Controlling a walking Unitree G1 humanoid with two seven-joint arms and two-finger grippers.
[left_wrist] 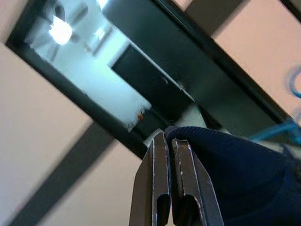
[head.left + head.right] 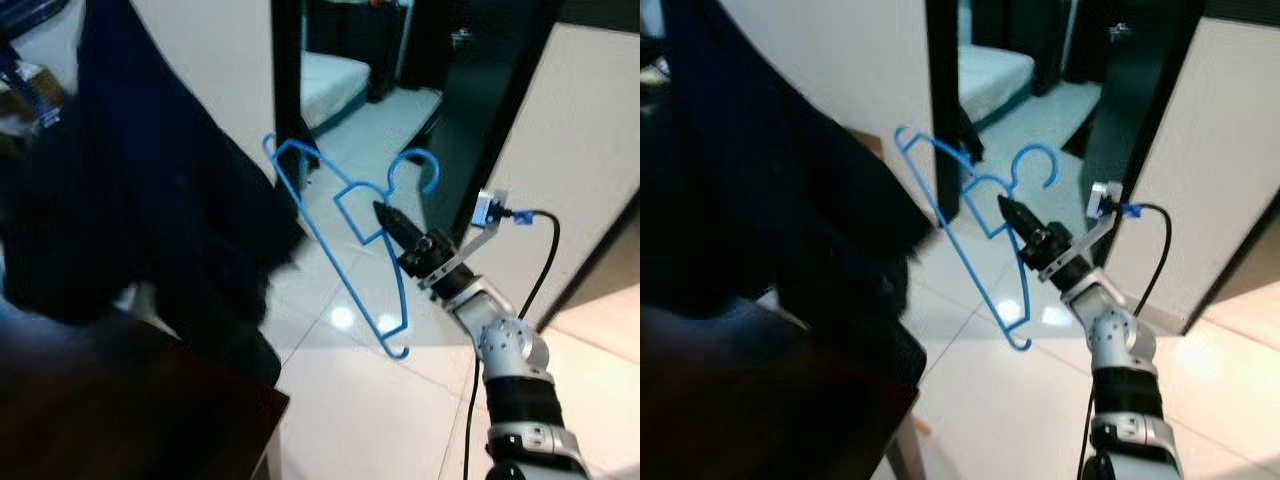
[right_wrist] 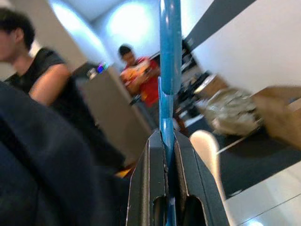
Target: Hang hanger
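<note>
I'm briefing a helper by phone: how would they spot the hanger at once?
Look past the dark garment on the left toward the open doorway. In front of it, over the white floor, the right tool is shut on the hanger. It is the bright blue, thin plastic frame with a hook, held tilted.

The two eye views look down from the robot's head at the white floor [image 2: 360, 400]. Both share the blue hanger [image 2: 345, 250] in the middle of the frame and the dark cloth [image 2: 780, 200] on the left. The right wrist view looks along the right claw [image 3: 165, 141], very near the hanger. The left wrist view looks up along the left claw [image 1: 169, 141], close to the cloth.
</note>
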